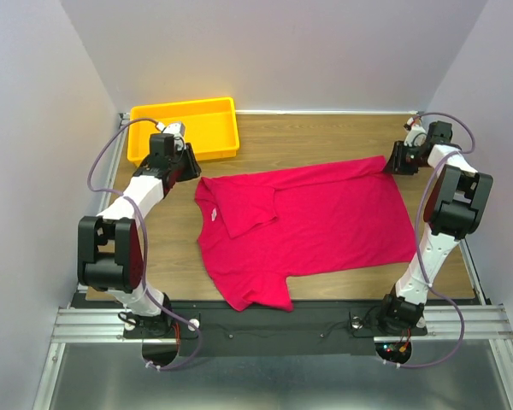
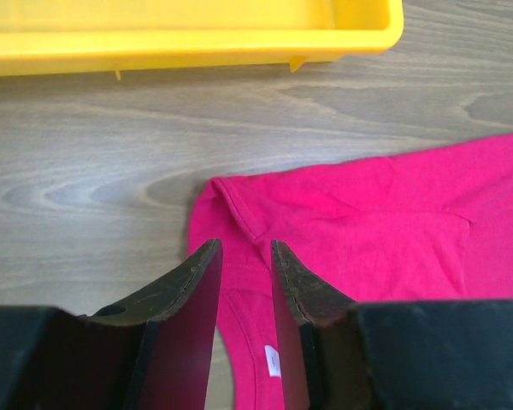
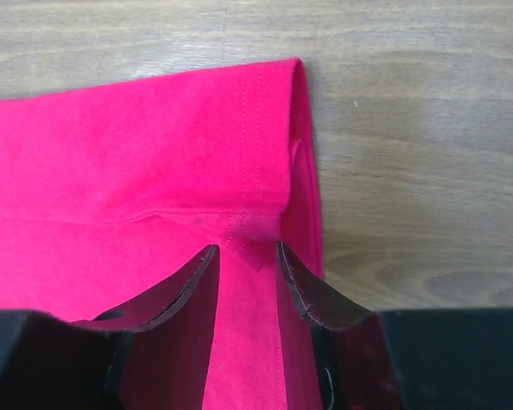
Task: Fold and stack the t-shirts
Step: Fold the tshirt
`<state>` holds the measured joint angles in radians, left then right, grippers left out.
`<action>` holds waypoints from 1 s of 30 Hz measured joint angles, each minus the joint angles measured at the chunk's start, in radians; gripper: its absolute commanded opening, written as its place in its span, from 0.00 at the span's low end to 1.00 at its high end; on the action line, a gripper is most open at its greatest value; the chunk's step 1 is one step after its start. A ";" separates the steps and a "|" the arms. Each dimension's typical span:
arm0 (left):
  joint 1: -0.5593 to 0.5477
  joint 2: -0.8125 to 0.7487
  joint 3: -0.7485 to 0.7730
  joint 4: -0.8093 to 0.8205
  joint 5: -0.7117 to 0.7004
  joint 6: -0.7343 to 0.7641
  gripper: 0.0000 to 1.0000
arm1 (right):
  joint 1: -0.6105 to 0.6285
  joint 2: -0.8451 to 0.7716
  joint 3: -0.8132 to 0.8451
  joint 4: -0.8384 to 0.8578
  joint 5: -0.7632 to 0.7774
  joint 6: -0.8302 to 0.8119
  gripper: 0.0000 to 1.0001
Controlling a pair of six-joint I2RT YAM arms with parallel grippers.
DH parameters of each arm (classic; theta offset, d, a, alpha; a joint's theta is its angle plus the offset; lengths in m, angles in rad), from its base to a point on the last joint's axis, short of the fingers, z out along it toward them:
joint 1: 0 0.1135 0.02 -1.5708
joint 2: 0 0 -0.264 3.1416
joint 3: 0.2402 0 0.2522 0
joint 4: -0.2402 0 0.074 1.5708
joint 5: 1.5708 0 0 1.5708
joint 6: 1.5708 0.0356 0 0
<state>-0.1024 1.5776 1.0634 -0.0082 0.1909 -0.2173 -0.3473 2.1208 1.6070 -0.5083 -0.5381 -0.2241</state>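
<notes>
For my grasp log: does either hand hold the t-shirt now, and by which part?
Nothing is held. Both hands stand open over the t-shirt: left hand near the collar, right hand at a hem corner.

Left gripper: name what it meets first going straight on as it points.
Likely the folded edge of the t-shirt, right ahead of the left gripper; beyond it bare table, then the yellow tray. Depth is unclear.

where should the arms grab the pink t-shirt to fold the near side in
The t-shirt lies flat, collar to the left, with its far side already folded in. Probably pinch the free near edge from above, coming from the near side. The left gripper would take the shoulder by the splayed near sleeve, and the right gripper the near hem corner. Both spots lie flat and exposed.
</notes>
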 measured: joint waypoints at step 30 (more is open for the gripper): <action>0.006 -0.143 -0.136 -0.004 0.031 -0.001 0.41 | 0.000 0.033 0.104 -0.072 -0.008 -0.193 0.52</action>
<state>-0.0959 1.4349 0.9276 -0.0124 0.2218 -0.2180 -0.3473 2.1536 1.7107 -0.5804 -0.5457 -0.4168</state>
